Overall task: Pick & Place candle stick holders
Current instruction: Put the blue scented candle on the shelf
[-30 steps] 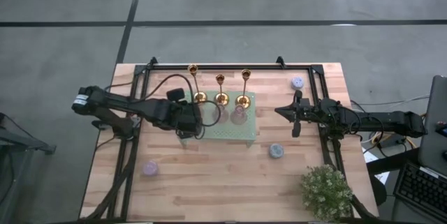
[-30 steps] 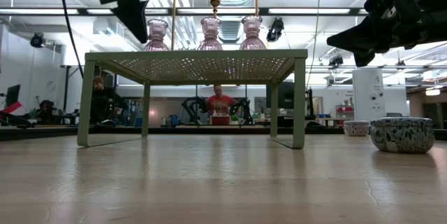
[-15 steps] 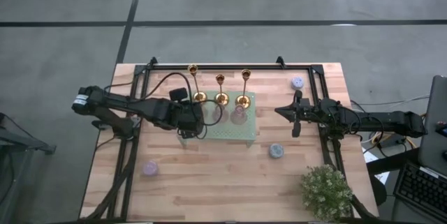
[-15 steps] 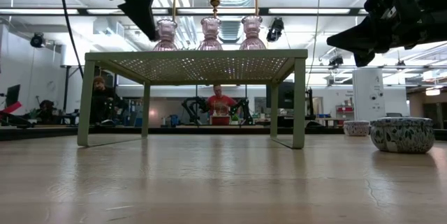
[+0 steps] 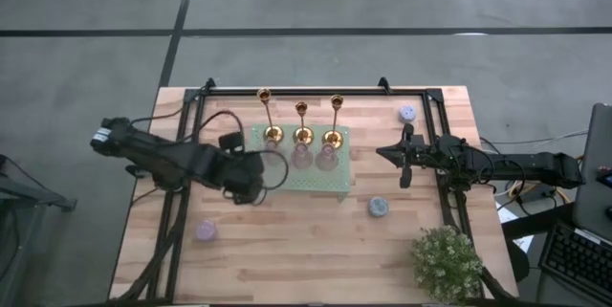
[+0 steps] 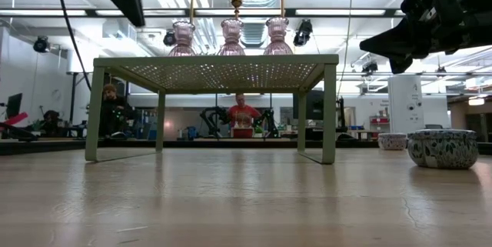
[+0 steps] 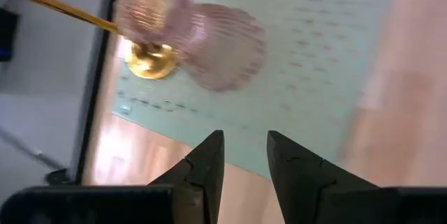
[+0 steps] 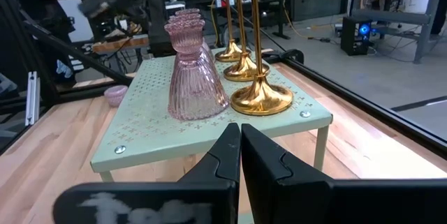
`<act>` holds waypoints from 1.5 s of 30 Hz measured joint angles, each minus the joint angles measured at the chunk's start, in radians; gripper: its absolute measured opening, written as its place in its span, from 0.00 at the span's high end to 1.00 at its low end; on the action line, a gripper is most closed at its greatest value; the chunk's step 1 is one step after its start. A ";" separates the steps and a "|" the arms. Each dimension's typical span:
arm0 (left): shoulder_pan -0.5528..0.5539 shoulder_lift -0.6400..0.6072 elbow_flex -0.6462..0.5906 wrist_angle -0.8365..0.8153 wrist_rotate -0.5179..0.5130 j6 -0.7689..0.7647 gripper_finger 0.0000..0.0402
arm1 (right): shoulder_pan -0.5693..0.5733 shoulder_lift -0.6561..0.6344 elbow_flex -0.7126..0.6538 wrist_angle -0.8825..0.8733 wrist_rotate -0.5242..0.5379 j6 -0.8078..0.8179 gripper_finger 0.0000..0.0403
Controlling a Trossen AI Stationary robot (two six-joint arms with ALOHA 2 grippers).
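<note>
High view: three candle stick holders [image 5: 302, 121] are seen placed at upper centre, left gripper [image 5: 256, 190] slightly parted and empty, right gripper [image 5: 385, 153] closed.

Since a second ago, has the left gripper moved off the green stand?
Yes. In the high view the left gripper has pulled back toward the table's left, off the green stand to its left edge, empty-handed.

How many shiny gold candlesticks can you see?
3. All stand in a row along the far edge of the green stand: the left candlestick, the middle candlestick and the right candlestick. None looks hidden.
</note>
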 joint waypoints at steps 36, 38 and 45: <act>-0.460 -0.180 -0.291 0.427 -0.002 -0.268 0.85 | 0.000 -0.001 0.000 0.000 0.000 0.000 0.98; -0.462 -0.227 -0.357 0.529 -0.007 -0.242 0.88 | 0.000 -0.001 0.000 0.000 0.000 0.000 0.98; -0.473 -0.373 -0.533 0.733 -0.015 -0.197 0.99 | 0.000 -0.001 0.000 0.000 0.000 0.000 0.98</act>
